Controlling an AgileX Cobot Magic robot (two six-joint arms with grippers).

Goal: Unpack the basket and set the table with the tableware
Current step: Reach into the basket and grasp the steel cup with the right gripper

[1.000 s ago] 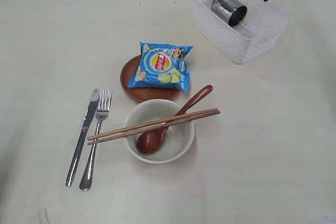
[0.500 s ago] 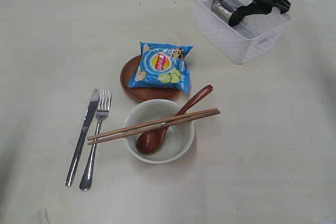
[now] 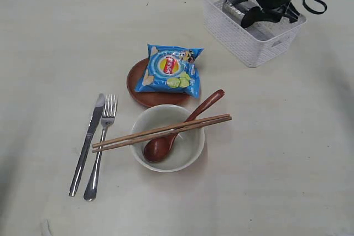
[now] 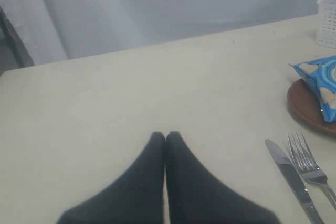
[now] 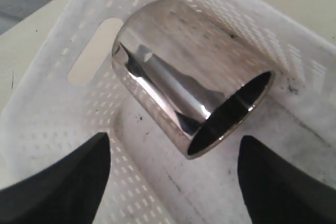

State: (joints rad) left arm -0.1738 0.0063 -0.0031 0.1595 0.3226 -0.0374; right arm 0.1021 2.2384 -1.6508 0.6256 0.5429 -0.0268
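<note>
Right wrist view: shiny steel cup (image 5: 184,72) on its side in white perforated basket (image 5: 63,108), right claw (image 5: 173,145) spread.

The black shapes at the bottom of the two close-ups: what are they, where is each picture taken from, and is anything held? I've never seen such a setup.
This robot has two arms, each ending in a two-fingered gripper with a camera on its wrist; the black shapes are those fingers. The wide picture comes from a separate camera looking down on the table. The left gripper is shut and empty. The right gripper is open inside the white basket, a finger on either side of a steel cup lying on its side; nothing is held. Already laid out: knife, fork, a bowl with a wooden spoon in it and chopsticks across it, and a chip bag on a brown plate.
</note>
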